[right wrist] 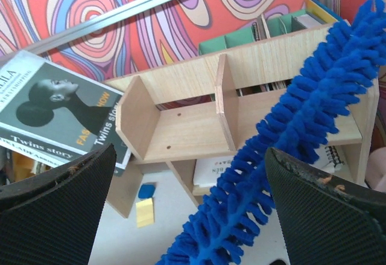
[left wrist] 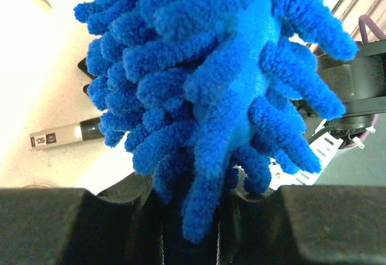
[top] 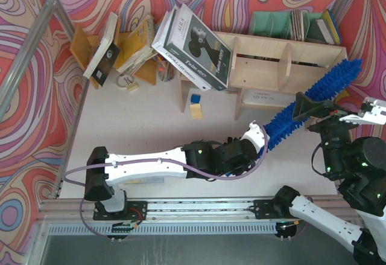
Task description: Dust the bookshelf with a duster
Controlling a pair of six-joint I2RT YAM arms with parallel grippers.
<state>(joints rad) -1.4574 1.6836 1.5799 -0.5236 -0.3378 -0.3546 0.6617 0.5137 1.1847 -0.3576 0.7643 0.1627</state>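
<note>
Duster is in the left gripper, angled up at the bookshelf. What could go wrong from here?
1. The right gripper stands open astride the duster; a sweep could snag fibres on it.
2. The Twins story book leans tilted at the left end of the bookshelf; brushing there might topple it.
3. The left gripper pinches only the duster's near end, so the head may pivot.

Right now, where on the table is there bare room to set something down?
The widest free patch of table lies between the left arm and the leaning books, left of the small blocks. Crowded: the back left around the book rack, and the right, where the duster crosses before the bookshelf.
</note>
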